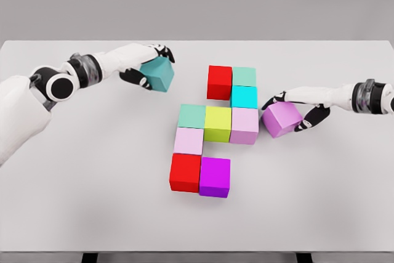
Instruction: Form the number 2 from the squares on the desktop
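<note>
i hold a teal cube [158,74] in my left hand [146,66], up left of the half-built figure [215,129] on the table [92,201]. my right hand [295,112] grips a violet cube [282,119] just beside its middle row. i think next the top and bottom rows must be completed.

on the surface [92,201] nine cubes stand close together in the middle. at the back are two cubes [231,80] side by side, and one cube [244,97] is just in front of the right one. then comes a row of three [218,122]. in front of its left end is a single cube [188,140], and nearest are two more [199,173] side by side. the left hand [143,63] holds a cube [158,73] far left behind the group. the right hand [301,112] holds another cube [281,119], touching the right end of the row.
</note>
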You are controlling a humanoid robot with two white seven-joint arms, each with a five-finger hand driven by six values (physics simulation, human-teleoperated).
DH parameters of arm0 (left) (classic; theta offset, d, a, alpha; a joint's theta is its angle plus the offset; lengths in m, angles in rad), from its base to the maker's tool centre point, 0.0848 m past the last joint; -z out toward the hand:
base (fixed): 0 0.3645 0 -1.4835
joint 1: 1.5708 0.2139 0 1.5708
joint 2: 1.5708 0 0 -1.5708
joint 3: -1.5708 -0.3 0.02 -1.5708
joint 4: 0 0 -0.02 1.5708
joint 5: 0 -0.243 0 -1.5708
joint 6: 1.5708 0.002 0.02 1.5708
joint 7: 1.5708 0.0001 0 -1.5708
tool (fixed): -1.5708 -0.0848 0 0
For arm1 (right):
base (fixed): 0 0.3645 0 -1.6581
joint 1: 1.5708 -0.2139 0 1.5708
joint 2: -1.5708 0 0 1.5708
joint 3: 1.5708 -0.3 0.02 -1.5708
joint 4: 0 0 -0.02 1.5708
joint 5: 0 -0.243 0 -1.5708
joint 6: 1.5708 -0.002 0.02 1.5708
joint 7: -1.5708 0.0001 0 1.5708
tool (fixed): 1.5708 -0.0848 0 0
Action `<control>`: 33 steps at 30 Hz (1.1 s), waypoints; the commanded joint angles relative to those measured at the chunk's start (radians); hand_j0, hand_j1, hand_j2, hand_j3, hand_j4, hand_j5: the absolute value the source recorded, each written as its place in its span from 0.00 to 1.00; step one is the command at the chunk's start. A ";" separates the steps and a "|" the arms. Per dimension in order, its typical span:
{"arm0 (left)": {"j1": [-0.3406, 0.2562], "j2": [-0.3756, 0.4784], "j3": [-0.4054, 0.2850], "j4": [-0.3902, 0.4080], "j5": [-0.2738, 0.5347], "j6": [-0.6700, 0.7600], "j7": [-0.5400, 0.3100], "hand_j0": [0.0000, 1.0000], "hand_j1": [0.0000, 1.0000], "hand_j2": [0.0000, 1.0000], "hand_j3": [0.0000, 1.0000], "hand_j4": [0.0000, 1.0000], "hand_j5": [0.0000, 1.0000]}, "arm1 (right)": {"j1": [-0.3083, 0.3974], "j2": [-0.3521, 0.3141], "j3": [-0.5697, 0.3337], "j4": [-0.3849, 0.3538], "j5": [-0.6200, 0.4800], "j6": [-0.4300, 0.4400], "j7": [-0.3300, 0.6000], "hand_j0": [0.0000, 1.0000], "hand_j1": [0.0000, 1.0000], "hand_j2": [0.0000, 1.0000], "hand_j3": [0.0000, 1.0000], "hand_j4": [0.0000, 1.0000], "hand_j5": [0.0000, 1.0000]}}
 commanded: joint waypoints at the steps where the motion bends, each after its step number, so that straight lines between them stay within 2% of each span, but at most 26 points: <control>1: 0.000 -0.045 0.001 0.052 0.002 0.002 0.002 0.31 0.31 0.31 0.31 0.31 0.31 | 0.000 -0.001 0.010 0.017 0.022 -0.012 0.009 0.75 0.75 0.75 0.75 0.75 0.75; 7: -0.017 -0.134 0.002 0.153 -0.027 0.025 0.002 0.31 0.31 0.31 0.31 0.31 0.31 | -0.028 -0.015 0.004 0.038 0.023 -0.019 0.009 0.73 0.73 0.73 0.73 0.73 0.73; 12: -0.046 -0.192 0.004 0.217 -0.067 0.027 0.002 0.32 0.32 0.32 0.32 0.32 0.32 | -0.046 -0.062 0.004 0.029 0.023 -0.111 0.009 0.72 0.72 0.72 0.72 0.72 0.72; 15: -0.054 -0.223 0.008 0.262 -0.083 0.027 0.002 0.32 0.32 0.32 0.32 0.32 0.32 | -0.046 -0.067 0.006 0.029 0.029 -0.122 0.009 0.72 0.72 0.72 0.72 0.72 0.72; 20: -0.063 -0.262 0.015 0.280 -0.083 0.036 0.004 0.32 0.32 0.32 0.32 0.32 0.32 | -0.046 -0.095 0.007 0.028 0.036 -0.186 0.009 0.72 0.72 0.72 0.72 0.72 0.72; 24: -0.071 -0.291 0.016 0.334 -0.083 0.036 0.021 0.32 0.32 0.32 0.32 0.32 0.32 | -0.048 -0.121 0.009 0.015 0.039 -0.256 0.009 0.72 0.72 0.72 0.72 0.72 0.72; 33: -0.069 -0.291 0.016 0.325 -0.081 0.036 0.018 0.32 0.32 0.32 0.32 0.32 0.32 | -0.048 -0.127 0.016 -0.011 0.086 -0.256 0.009 0.70 0.70 0.70 0.70 0.70 0.70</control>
